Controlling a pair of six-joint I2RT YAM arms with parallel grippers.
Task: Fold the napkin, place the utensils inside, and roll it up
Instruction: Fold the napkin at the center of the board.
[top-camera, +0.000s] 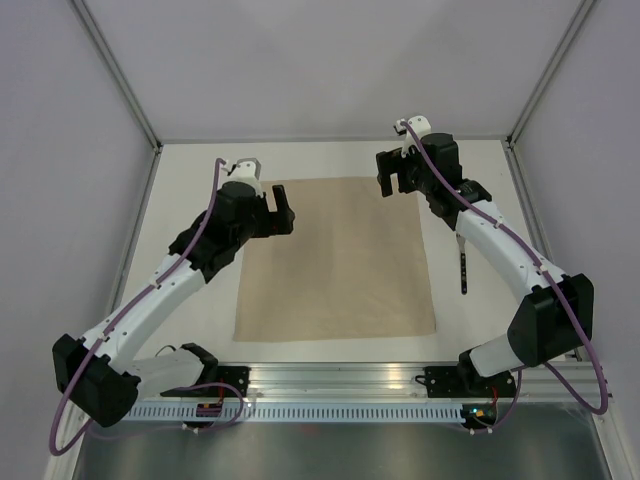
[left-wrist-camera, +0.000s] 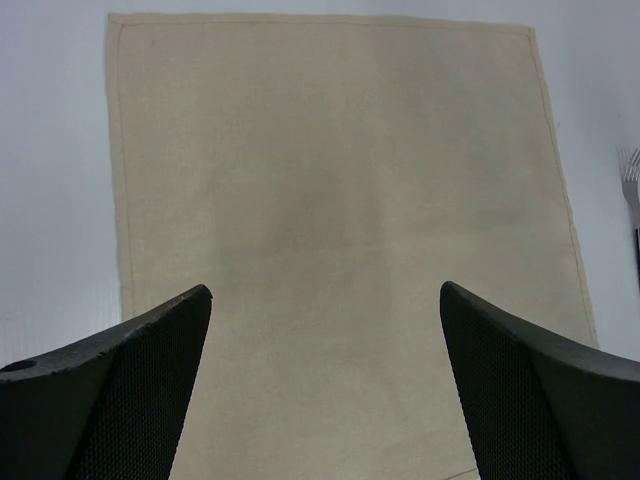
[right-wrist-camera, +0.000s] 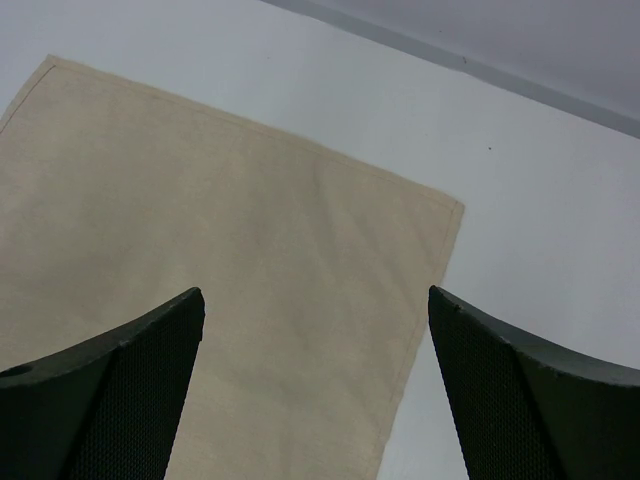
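Observation:
The beige napkin (top-camera: 337, 260) lies flat and unfolded in the middle of the white table; it also fills the left wrist view (left-wrist-camera: 330, 200) and much of the right wrist view (right-wrist-camera: 220, 270). A dark-handled utensil (top-camera: 464, 268) lies right of the napkin, partly under the right arm; silvery fork tines (left-wrist-camera: 630, 180) peek in at the left wrist view's right edge. My left gripper (top-camera: 281, 212) hovers open at the napkin's far left corner. My right gripper (top-camera: 396, 174) hovers open at the far right corner. Nothing is between either pair of fingers.
Grey walls with metal frame posts (top-camera: 120, 80) close in the table on three sides. The aluminium rail (top-camera: 330, 385) with both arm bases runs along the near edge. Bare white tabletop (top-camera: 180, 190) surrounds the napkin.

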